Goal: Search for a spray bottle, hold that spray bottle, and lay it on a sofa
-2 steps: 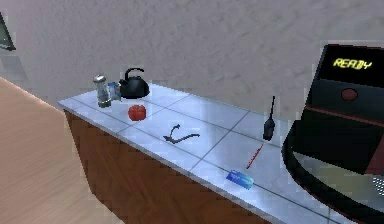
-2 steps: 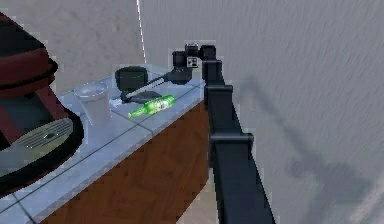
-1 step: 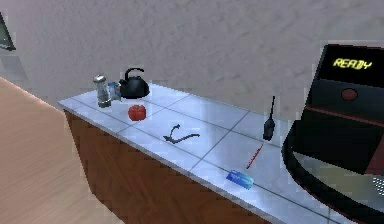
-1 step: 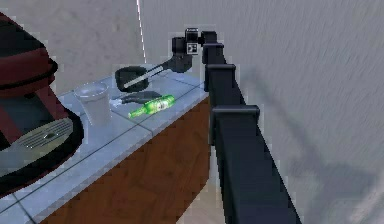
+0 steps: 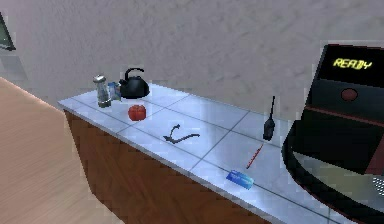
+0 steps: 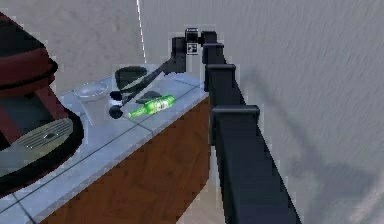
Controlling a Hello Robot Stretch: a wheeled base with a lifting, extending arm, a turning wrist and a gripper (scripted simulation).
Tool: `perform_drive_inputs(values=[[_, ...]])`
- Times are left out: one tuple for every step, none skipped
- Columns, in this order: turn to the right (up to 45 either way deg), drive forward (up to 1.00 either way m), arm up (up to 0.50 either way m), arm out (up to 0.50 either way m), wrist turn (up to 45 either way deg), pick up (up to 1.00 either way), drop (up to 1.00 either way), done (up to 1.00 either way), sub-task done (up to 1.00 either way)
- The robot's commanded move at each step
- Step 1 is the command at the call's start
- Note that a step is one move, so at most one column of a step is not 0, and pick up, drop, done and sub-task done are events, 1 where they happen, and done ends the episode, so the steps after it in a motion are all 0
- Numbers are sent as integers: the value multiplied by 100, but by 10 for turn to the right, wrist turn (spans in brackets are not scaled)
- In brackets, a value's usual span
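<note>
A green bottle [image 6: 155,104] lies on its side on the grey tiled counter [image 6: 120,150], close to the counter's end. Its shape and colour fit a spray bottle, though its nozzle is too small to make out. The dark arm [image 6: 235,130] rises from the arm side view's bottom edge. The gripper [image 6: 118,101] reaches down and left from the arm's far end to the counter, just left of the green bottle. I cannot tell whether it holds anything, nor whether it touches the bottle.
Beside the gripper stand a dark bowl [image 6: 130,75] and a clear cup [image 6: 90,92], with a dark red machine [image 6: 25,70] further left. The forward view's counter [image 5: 215,125] carries a black kettle [image 5: 133,82], a shaker [image 5: 102,90], a red fruit [image 5: 137,112], a black walkie-talkie and a coffee machine [image 5: 345,100].
</note>
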Motion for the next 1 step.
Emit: perform_drive_inputs(values=[[0,0,0,0,-210,0,0,0,0]])
